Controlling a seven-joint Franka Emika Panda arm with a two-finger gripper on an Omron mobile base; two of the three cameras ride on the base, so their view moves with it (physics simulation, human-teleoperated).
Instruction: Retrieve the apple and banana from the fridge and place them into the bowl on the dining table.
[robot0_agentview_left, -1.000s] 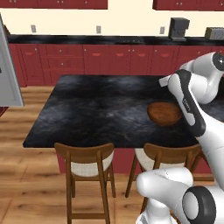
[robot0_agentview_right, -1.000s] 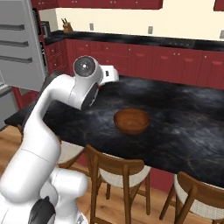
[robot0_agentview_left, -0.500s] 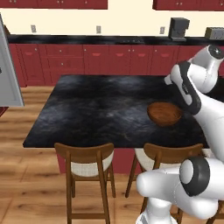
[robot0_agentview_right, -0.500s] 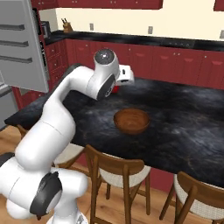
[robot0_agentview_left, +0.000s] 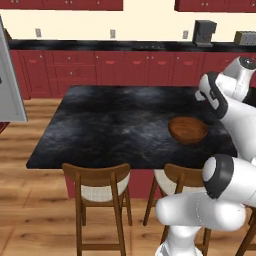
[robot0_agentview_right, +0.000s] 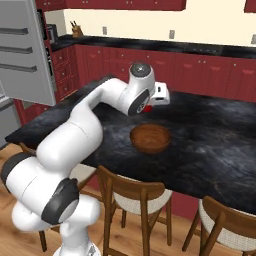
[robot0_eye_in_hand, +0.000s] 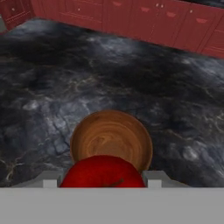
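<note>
Carrying the apple (robot0_eye_in_hand: 102, 171) above the dining table (robot0_agentview_left: 110, 125), the gripper (robot0_eye_in_hand: 102, 183) hangs up over the bowl (robot0_eye_in_hand: 111, 141). Fingers show on either side of the fruit in the hand view, at the bottom edge, closed on it. In the right base view a bit of red shows under the wrist, near the bowl's far rim. Bowl looks empty inside; no banana to be seen anywhere.

What could go wrong: in the hand view the apple sits toward the bowl's near rim, not its center. Letting go from this height w/o lowering could make it hit the rim or bounce out, and the stone top is smooth, so it'd prob. roll, maybe off the edge. The bowl is shallow & light-looking, so a hard drop might shift it too. Safer to center first, then descend.

Surface: black marbled slab, glossy, nothing on it but the bowl. Wooden chairs (robot0_agentview_left: 100, 187) tucked along the near side. Room: red cabinets (robot0_agentview_left: 125, 70) and a dark counter on the back wall w/ a coffee maker (robot0_agentview_left: 204, 33); fridge (robot0_agentview_right: 27, 50) door open at left; wood floor.
</note>
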